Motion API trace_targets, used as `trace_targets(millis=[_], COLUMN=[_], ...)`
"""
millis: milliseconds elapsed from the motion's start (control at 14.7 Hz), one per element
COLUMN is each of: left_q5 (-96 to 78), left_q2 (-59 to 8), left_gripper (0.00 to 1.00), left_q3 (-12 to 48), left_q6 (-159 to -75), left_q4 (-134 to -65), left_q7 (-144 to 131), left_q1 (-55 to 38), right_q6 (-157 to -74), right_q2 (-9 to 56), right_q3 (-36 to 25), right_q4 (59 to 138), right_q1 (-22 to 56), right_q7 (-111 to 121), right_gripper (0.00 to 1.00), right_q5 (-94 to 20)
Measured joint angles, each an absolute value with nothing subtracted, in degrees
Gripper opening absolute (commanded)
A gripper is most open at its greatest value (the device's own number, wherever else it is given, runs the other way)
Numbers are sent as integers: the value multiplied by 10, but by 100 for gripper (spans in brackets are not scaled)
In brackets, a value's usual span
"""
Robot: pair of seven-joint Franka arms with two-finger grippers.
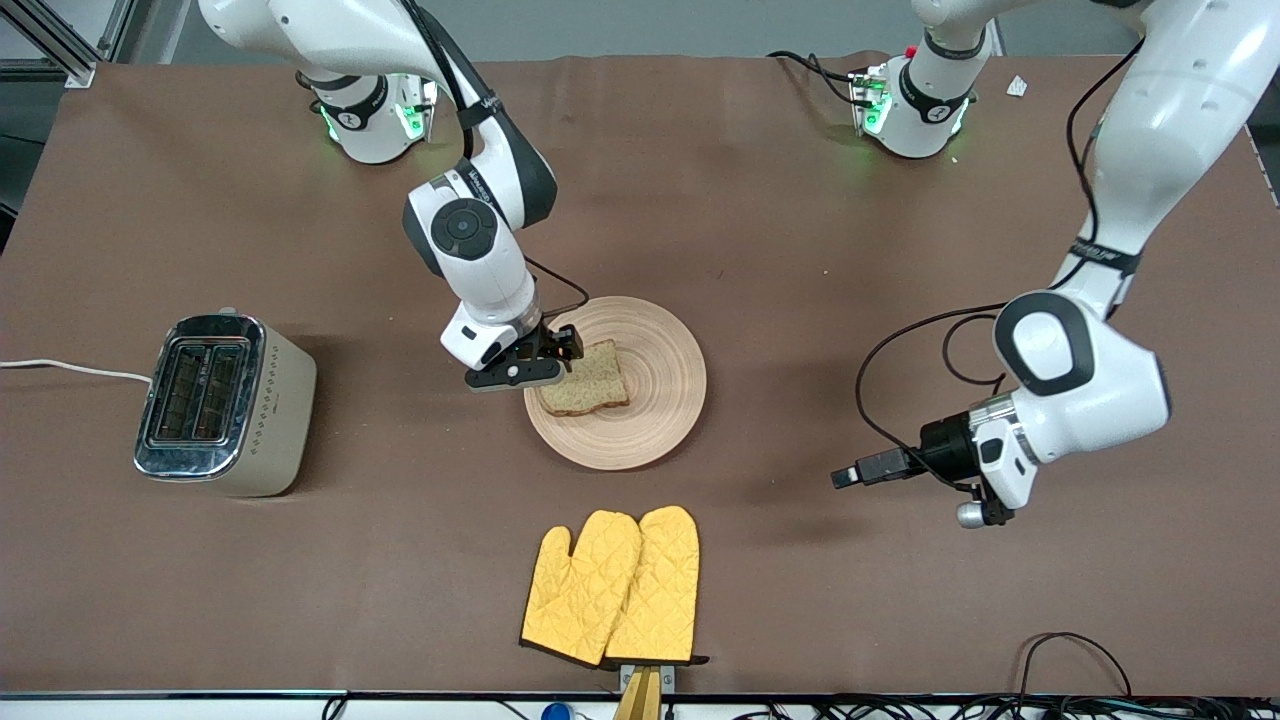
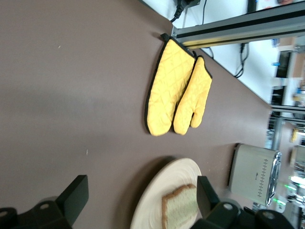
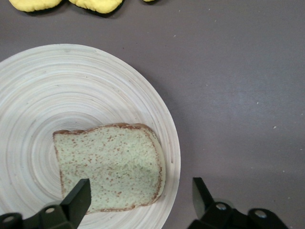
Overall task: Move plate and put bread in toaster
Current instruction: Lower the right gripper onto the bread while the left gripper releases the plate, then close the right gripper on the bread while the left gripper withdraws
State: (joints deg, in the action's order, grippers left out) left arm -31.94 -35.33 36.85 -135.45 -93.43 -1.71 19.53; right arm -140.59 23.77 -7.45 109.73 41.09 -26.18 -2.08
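The wooden plate (image 1: 655, 350) lies mid-table with the brown bread slice (image 1: 588, 380) flat on it, toward the right arm's end. My right gripper (image 1: 540, 362) is open and hovers low over that edge of the plate. In the right wrist view, the right gripper (image 3: 140, 195) straddles the bread (image 3: 109, 164) and the plate's rim (image 3: 71, 90). The cream toaster (image 1: 225, 405) stands toward the right arm's end, slots empty. My left gripper (image 1: 845, 476) is open and empty, held sideways over bare table toward the left arm's end. The left wrist view shows the plate (image 2: 162, 191), bread (image 2: 181, 207) and toaster (image 2: 255, 174).
A pair of yellow oven mitts (image 1: 612, 585) lies nearer the front camera than the plate, close to the table's front edge; they also show in the left wrist view (image 2: 176, 90). The toaster's white cord (image 1: 70, 368) runs off the table's end. A black cable (image 1: 900, 350) hangs by the left arm.
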Motion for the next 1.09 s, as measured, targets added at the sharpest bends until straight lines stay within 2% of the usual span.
trace_targets(millis=[272, 545, 749, 953, 1089], left_q5=[-157, -54, -19, -13, -11], left_q2=[-264, -193, -109, -38, -3], left_gripper=[100, 100, 100, 100, 100], left_q3=[370, 361, 267, 160, 114], left_q6=[-1274, -1143, -1047, -993, -955], left_q4=[-935, -934, -934, -935, -936], left_q7=[-201, -200, -132, -108, -89], left_q1=[195, 214, 173, 109, 84], right_q6=[-1445, -1453, -1456, -1455, -1453], right_q2=[253, 282, 293, 293, 292], right_q3=[-78, -77, -76, -75, -75], right_q4=[1107, 1114, 1116, 1116, 1116], right_q1=[411, 412, 412, 414, 419], right_q7=[-262, -262, -262, -262, -262], right_gripper=[78, 69, 59, 54, 47], right_q5=[-18, -16, -16, -16, -16])
